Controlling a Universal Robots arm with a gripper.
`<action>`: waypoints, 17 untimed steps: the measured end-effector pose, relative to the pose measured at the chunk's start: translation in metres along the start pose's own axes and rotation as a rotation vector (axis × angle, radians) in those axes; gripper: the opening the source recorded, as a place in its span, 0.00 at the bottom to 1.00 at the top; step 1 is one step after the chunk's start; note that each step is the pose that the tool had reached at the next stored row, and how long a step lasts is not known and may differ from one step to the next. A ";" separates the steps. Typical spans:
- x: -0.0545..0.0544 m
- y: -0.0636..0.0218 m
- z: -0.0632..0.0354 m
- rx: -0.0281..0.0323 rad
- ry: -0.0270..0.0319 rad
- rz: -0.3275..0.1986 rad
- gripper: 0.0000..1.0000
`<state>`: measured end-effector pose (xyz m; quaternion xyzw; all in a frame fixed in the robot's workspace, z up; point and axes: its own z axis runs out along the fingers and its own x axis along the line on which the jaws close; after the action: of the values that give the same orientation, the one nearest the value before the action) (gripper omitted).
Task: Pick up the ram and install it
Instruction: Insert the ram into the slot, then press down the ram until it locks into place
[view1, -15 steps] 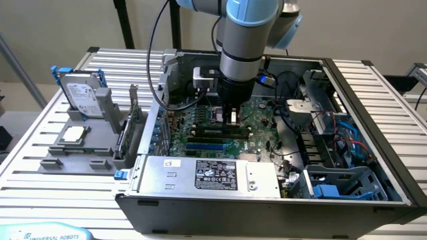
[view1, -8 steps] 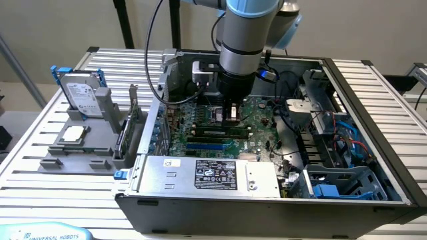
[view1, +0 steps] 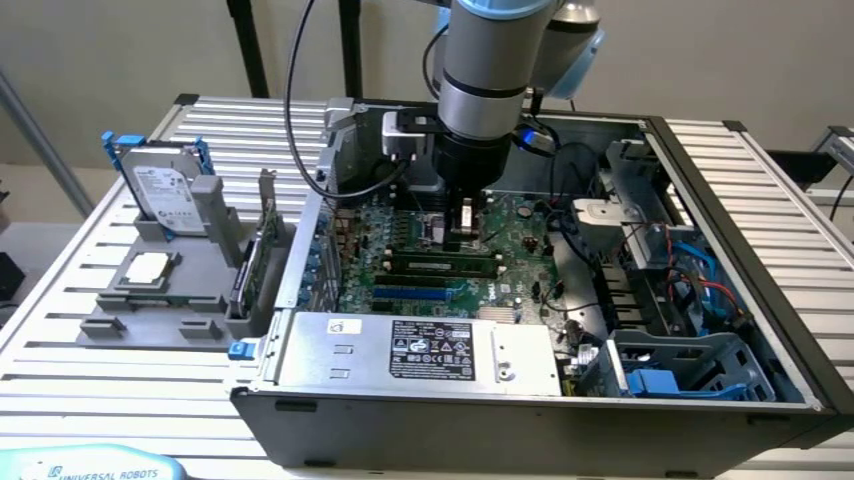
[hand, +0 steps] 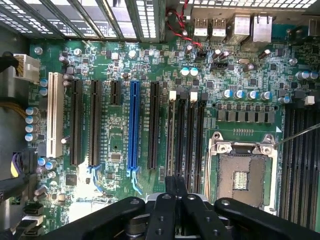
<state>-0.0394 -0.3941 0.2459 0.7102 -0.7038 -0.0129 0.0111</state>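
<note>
Ram (view1: 434, 265) is being seen lying lengthwise along 1 of the black memory slots on the motherboard (view1: 521, 235), inside the open PC case (view1: 534, 420). It is not being held. Whether it is fully seated is not being shown clearly enough to tell.

Gripper (view1: 462, 238) is being held down low over the board, just behind the ram's far edge in the exterior view. Contact with the stick cannot be told. In the wrist view the gripper (hand: 175, 186) is being seen with its 2 fingers (hand: 167, 200) pressed together and nothing clamped between them. They are being positioned directly over the slots with white latches (hand: 172, 95).

Other items being seen:
- blue expansion slot (hand: 133, 125), beside those memory slots, on the side away from the socket
- CPU socket (hand: 241, 175), being left open with no chip in it, on the other side of the memory slots
- power supply (view1: 400, 350), being mounted at the near edge of the case
- hard drive (view1: 167, 195) and processor chip (view1: 147, 268), being kept in the grey holder (view1: 127, 325) outside the case, at the exterior view's left
</note>
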 end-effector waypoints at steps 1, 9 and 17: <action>0.000 0.0000 0.0000 0.0000 -0.0001 0.000 0.11; 0.000 0.0001 -0.0001 -0.0002 0.0000 0.000 0.11; 0.000 0.0018 0.0031 0.0022 0.0001 0.000 0.11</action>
<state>-0.0413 -0.3941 0.2429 0.7102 -0.7038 -0.0121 0.0104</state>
